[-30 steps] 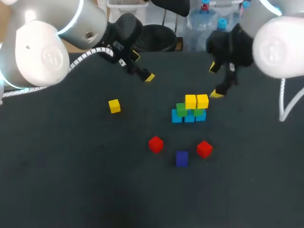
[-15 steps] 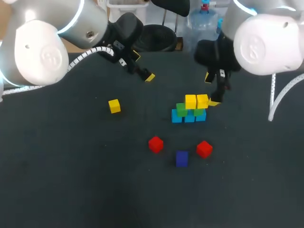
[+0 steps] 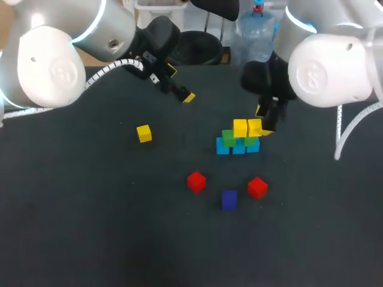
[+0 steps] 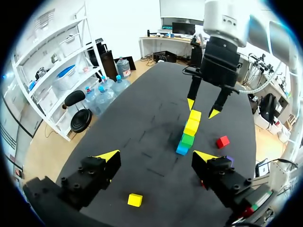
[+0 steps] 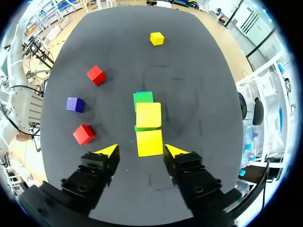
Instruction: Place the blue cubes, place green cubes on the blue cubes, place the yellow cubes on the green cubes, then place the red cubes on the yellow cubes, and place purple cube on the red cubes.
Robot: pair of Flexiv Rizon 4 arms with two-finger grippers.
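Head view: over the last second the left gripper (image 3: 179, 84), upper left of centre, has not moved, and no cube has shifted. The right gripper (image 3: 263, 121) has swung in from the right to the stack's right end.

A lone yellow cube (image 3: 143, 133) lies left of centre. Right of centre, blue cubes (image 3: 222, 148) carry green cubes (image 3: 228, 138) and two yellow cubes (image 3: 240, 127). Lower down, two red cubes (image 3: 196, 182) flank the purple cube (image 3: 228, 200).

The left gripper is spread wide, the right one is part open and closing, and both hold nothing. In the right wrist view the nearest yellow cube (image 5: 149, 142) sits between the tips, untouched.
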